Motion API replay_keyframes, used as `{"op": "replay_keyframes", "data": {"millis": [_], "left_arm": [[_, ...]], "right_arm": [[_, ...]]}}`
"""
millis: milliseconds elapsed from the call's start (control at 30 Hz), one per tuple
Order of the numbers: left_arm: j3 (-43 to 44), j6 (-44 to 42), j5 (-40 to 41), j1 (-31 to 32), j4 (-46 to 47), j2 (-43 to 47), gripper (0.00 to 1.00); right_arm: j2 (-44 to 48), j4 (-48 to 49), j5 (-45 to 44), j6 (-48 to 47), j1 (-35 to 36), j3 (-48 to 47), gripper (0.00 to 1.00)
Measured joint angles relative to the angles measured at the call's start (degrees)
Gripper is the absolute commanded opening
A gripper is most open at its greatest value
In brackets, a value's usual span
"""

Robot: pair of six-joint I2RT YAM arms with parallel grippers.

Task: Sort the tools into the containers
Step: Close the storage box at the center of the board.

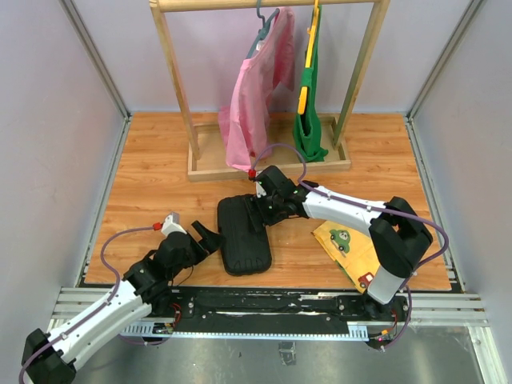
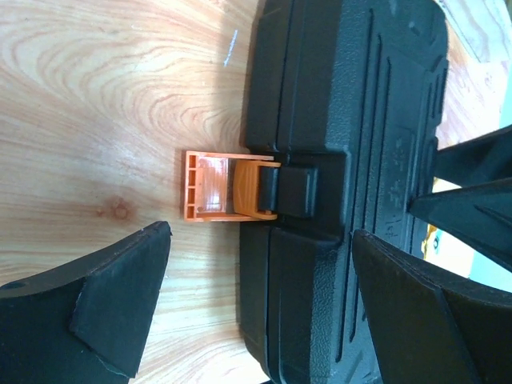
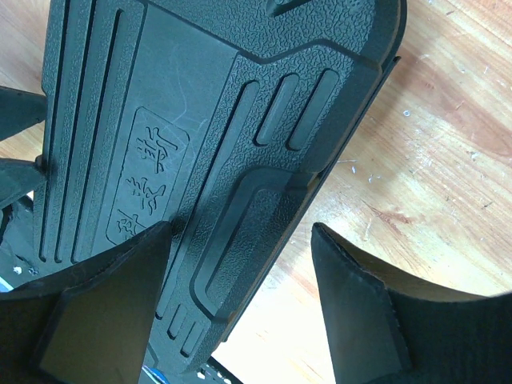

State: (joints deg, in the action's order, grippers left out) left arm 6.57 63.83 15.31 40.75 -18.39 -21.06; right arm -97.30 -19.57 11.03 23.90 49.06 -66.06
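Nearest my side, the left gripper (image 1: 205, 237) stood spread wide and held nothing, just left of the black tool case (image 1: 244, 240). The case lay closed on the wooden table (image 1: 160, 184). Its orange latch (image 2: 228, 186) stuck out flat from the case's left edge, facing the spread fingers (image 2: 104, 312). The lid carried raised Chinese characters (image 3: 152, 180) (I couldn't read them). At the case's far end the right gripper (image 1: 260, 210) hung with jaws parted, one finger over the lid and the other past the case's edge above bare wood. I couldn't tell whether either touched. Bare boards ran left of the case. A yellow cloth (image 1: 352, 248) lay right of it, apart. Beyond the case stood a wooden rack (image 1: 268, 166) with a pink garment (image 1: 252, 104) and a green garment (image 1: 308, 120).
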Motion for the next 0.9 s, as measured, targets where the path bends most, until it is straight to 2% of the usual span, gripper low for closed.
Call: {"op": "replay_keyframes", "data": {"millis": [633,767,900], "left_arm": [[1.14,1.09,-1.07,-0.02,7.69,-11.67,0.99],[0.90,0.90,-1.07,-0.02,8.00,-10.97,0.99],[-1.09,0.63,-1.42,-0.02,8.02,-5.57,0.99]], "right_arm": [[-0.11,-0.02,0.72,0.00,-0.02,0.00,0.72],[-0.11,0.00,0.72,0.00,-0.02,0.00,0.72],[-0.11,0.02,0.74,0.02,-0.02,0.00,0.72]]}}
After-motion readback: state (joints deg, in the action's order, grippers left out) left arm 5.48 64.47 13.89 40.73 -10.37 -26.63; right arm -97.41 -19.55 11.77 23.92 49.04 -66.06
